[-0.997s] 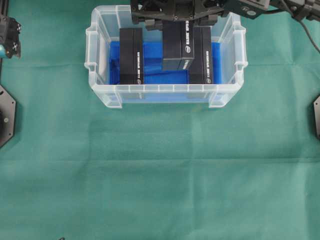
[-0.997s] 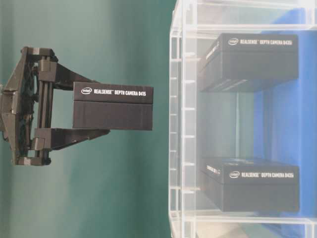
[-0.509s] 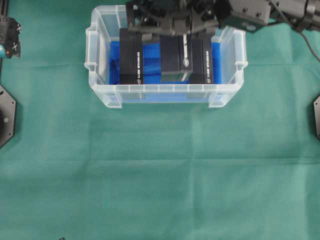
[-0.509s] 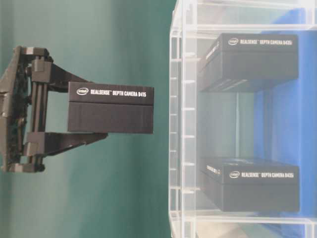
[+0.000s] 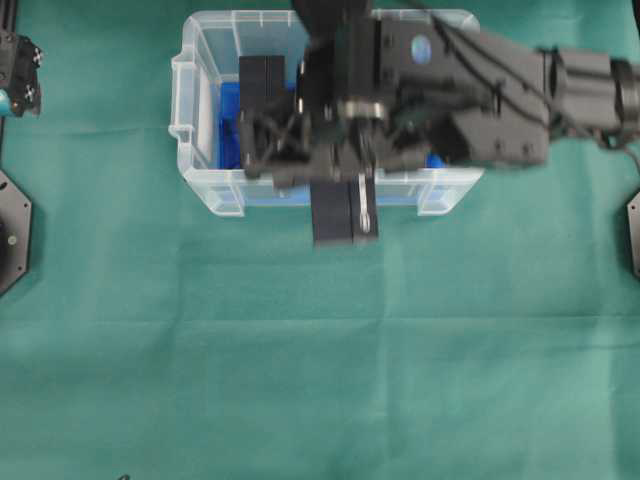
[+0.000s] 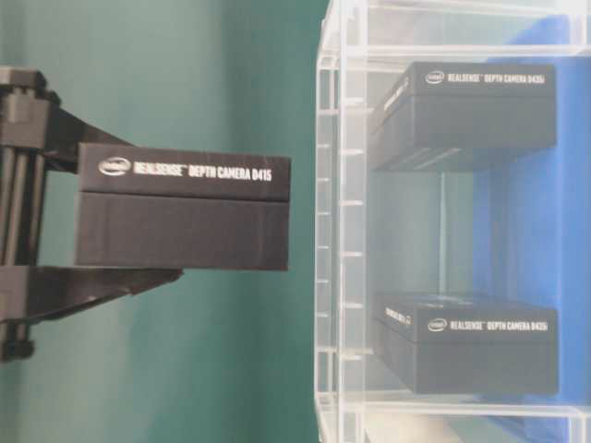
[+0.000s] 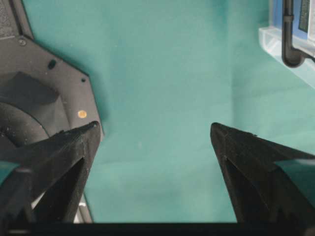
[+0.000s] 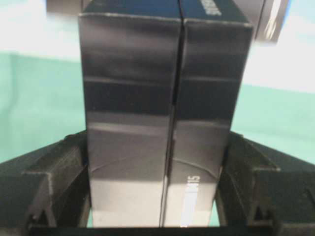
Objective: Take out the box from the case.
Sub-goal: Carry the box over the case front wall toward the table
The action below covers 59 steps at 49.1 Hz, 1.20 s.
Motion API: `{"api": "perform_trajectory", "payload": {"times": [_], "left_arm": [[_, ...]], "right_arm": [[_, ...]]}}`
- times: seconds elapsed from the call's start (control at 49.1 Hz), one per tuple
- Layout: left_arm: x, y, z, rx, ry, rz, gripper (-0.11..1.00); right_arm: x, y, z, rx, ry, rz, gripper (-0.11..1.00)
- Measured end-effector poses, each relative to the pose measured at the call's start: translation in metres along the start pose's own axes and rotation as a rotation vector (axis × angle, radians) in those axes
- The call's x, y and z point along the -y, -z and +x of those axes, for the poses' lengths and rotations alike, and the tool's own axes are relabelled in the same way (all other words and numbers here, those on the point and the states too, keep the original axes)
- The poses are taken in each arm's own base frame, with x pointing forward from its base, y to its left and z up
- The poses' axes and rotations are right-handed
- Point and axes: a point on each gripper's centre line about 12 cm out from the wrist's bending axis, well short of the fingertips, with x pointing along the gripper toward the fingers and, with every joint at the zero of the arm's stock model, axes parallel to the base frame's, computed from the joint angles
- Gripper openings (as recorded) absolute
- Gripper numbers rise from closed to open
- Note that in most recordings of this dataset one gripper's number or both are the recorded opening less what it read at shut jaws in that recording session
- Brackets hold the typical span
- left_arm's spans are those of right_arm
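The case point(image 5: 205, 182) is a clear plastic bin on green cloth, with a blue cloth point(image 5: 228, 130) on its bottom. My right gripper point(image 5: 340, 185) is shut on a black RealSense box point(image 5: 343, 215) and holds it up in the air over the case's front rim. In the table-level view the held box point(image 6: 185, 212) is outside the case wall point(image 6: 342, 231), with the right gripper point(image 6: 138, 217) around it. In the right wrist view the box point(image 8: 165, 113) fills the gap between the fingers point(image 8: 54, 182). My left gripper point(image 7: 155, 130) is open and empty at the far left point(image 5: 20, 75).
Two more black boxes point(image 6: 480, 111) point(image 6: 480, 346) stay inside the case; one shows at its left side point(image 5: 262, 80), while the right arm hides the other. Black base plates sit at the left edge point(image 5: 10, 230) and right edge point(image 5: 632, 235).
My right gripper has carried the black box level from above the case's middle toward and over the front rim. The left arm has not moved.
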Motion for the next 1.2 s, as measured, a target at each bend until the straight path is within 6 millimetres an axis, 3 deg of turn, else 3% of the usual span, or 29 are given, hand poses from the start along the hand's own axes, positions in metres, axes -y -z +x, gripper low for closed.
{"api": "perform_trajectory", "payload": {"times": [0.488, 0.916, 1.038, 1.201], "left_arm": [[0.000, 0.000, 0.000, 0.000, 0.000, 0.000, 0.98], [0.000, 0.000, 0.000, 0.000, 0.000, -0.003, 0.98], [0.000, 0.000, 0.000, -0.001, -0.001, -0.003, 0.98], [0.000, 0.000, 0.000, 0.000, 0.000, -0.003, 0.98]], "right_arm": [[0.008, 0.084, -0.010, -0.027, -0.017, 0.029, 0.66], [0.008, 0.086, -0.009, -0.027, -0.016, 0.027, 0.66], [0.004, 0.089, 0.001, -0.025, -0.009, 0.023, 0.66], [0.001, 0.094, 0.028, -0.024, -0.002, 0.014, 0.66]]}}
